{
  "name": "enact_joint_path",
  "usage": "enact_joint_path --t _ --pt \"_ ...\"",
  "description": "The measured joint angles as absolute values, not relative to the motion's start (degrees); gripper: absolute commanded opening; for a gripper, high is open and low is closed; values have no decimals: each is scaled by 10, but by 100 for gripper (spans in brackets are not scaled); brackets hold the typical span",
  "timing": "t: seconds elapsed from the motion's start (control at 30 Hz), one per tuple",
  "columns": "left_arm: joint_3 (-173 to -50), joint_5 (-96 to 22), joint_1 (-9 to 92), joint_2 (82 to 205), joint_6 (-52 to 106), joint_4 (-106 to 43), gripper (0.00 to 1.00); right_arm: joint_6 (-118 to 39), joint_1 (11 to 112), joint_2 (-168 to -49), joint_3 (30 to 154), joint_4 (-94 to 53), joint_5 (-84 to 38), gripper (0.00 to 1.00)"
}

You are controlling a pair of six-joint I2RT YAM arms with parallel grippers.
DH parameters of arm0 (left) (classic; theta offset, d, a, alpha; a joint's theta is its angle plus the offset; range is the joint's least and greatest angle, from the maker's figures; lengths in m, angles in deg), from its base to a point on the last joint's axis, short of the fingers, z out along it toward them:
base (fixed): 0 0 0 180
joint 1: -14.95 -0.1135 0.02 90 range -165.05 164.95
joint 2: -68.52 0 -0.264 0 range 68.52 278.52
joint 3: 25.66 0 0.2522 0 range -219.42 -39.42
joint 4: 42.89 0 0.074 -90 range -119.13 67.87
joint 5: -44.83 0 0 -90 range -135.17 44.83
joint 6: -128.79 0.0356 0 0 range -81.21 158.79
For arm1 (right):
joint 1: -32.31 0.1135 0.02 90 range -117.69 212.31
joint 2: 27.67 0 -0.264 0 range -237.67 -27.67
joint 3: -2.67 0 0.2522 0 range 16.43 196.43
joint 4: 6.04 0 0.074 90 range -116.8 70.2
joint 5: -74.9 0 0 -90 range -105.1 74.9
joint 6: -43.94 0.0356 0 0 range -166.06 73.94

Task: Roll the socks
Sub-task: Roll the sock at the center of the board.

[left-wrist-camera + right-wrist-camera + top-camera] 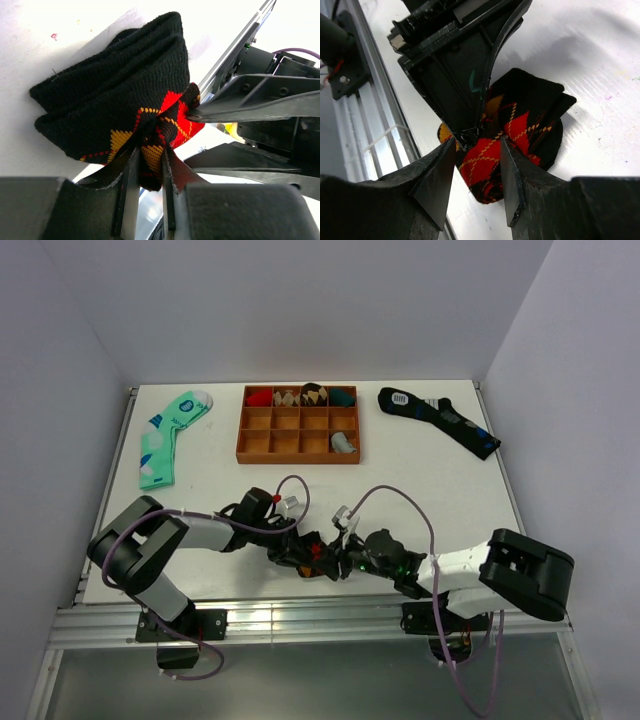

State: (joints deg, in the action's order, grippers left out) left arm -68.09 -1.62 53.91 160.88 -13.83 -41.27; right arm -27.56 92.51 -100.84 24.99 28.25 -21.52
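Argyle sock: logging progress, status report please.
Left end effector pinching argyle sock. Right end effector astride it, grip unclear. Sock bunched up. No obstruction visible.

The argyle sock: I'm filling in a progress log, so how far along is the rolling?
Done: the argyle sock is folded into a thick bundle. In hand: the left fingers pinch its folds while the right fingers bracket its end, apart. Left: probably moving it to the wooden tray; the mint sock and navy sock lie flat.
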Motion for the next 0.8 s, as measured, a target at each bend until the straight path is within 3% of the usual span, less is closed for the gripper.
enact_joint_path --t 0.8 --pt "-676 25 493 1606 -139 -355 0 -278 1036 -1124 249 404 -75 47"
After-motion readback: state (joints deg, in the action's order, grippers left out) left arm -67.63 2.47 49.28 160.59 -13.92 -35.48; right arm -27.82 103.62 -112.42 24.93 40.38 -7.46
